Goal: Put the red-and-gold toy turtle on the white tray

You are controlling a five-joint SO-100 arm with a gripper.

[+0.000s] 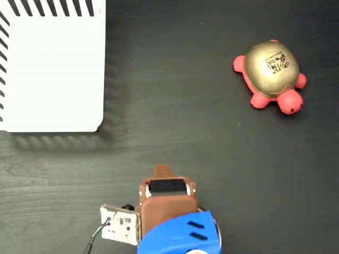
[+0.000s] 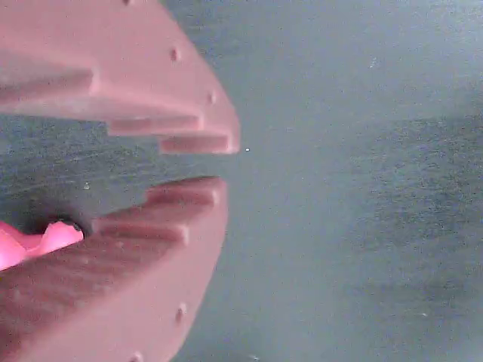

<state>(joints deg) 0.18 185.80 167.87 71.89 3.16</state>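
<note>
In the fixed view the white tray (image 1: 53, 69) lies at the upper left of the table (image 1: 175, 121) and the toy turtle (image 1: 271, 75) at the upper right, well apart. The arm (image 1: 169, 217) sits at the bottom edge, between them.

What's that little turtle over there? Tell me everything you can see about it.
The turtle is a small toy with a coral-red body, head and feet, and a shiny gold domed shell bearing a small black-and-white code sticker. It looks rubbery. In the fixed view it sits upright on the dark table, at the upper right, head pointing to the lower right. Nothing touches it: the white tray and the claw are well away.
</note>
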